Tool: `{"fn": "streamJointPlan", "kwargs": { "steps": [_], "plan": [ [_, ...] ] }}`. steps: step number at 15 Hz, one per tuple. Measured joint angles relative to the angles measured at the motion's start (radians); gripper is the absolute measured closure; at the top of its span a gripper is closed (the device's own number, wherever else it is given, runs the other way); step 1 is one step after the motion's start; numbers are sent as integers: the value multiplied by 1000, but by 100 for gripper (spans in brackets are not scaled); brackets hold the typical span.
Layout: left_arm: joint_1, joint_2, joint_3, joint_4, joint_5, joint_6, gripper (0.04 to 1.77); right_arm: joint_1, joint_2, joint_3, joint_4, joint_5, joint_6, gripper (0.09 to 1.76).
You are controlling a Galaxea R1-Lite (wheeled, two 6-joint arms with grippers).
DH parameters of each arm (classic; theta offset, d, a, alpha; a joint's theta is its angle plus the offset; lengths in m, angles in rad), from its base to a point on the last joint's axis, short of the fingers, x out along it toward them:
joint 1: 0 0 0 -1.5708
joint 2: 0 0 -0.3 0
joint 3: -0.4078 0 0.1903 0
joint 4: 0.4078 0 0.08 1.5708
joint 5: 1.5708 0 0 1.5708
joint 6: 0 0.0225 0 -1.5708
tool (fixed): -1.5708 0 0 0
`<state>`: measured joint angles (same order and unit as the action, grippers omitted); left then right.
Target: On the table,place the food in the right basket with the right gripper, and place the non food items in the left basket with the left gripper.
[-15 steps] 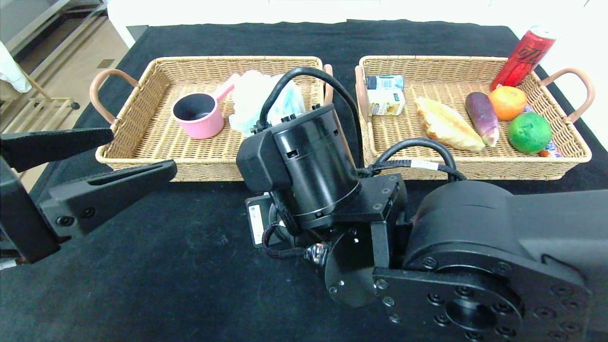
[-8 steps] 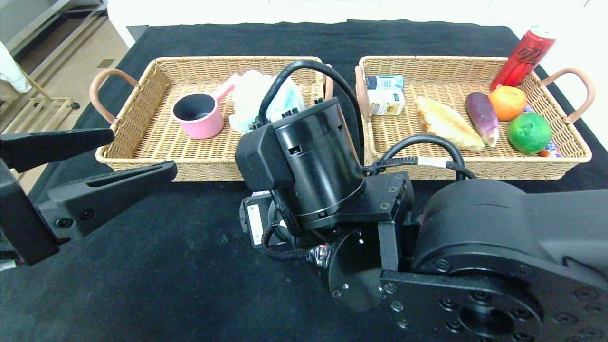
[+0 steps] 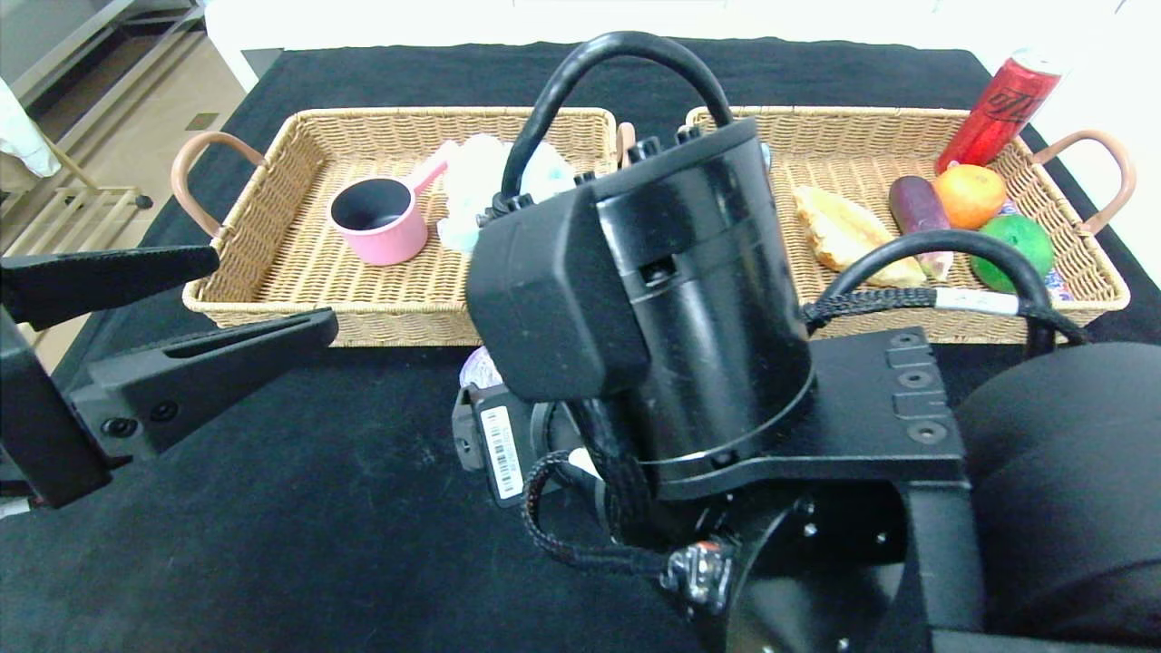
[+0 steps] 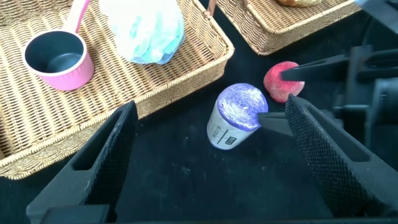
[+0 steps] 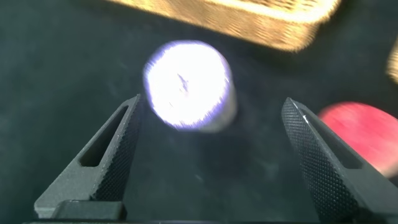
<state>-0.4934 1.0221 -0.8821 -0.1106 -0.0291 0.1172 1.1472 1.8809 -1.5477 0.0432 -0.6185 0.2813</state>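
Right gripper (image 5: 208, 158) is over the black-draped table (image 3: 299, 508), just in front of the gap between the two baskets; fingers spread wide, holding nothing. Between them, seen from the right wrist camera, stands the grey-labelled roll (image 5: 188, 86), purple end up, touching neither finger. The peach (image 5: 362, 132) lies on the cloth just outside one finger. In the left wrist view the roll (image 4: 237, 116) and peach (image 4: 283, 81) sit side by side near the corner of the left basket (image 4: 186, 81), with a right-gripper finger reaching in over the peach.

Left gripper (image 3: 195, 304) hangs at the table's left edge, in front of the left basket (image 3: 272, 299), jaws open and empty.

Left basket contents: pink pan (image 3: 379, 218), blue bath puff (image 3: 481, 186). Right basket (image 3: 1079, 263) contents: croissant (image 3: 843, 231), eggplant (image 3: 916, 209), orange (image 3: 969, 195), lime (image 3: 1025, 238). Red can (image 3: 998, 109) stands at its far right corner; whether inside or behind the rim, cannot tell.
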Motion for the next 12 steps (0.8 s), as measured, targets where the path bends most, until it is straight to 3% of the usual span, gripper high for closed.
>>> {"fn": "streamJointPlan", "kwargs": {
  "steps": [3,6,12],
  "plan": [
    [1,4,6,1,0,0,9,-6,-57,59,40,-45,-3,20],
    [1,16,14,3,0,2,9,-36,-98,74,165,-107,-1,18],
    [-2,30,22,1,0,6,9,-126,-92,76,179,-127,77,16]
  ]
}}
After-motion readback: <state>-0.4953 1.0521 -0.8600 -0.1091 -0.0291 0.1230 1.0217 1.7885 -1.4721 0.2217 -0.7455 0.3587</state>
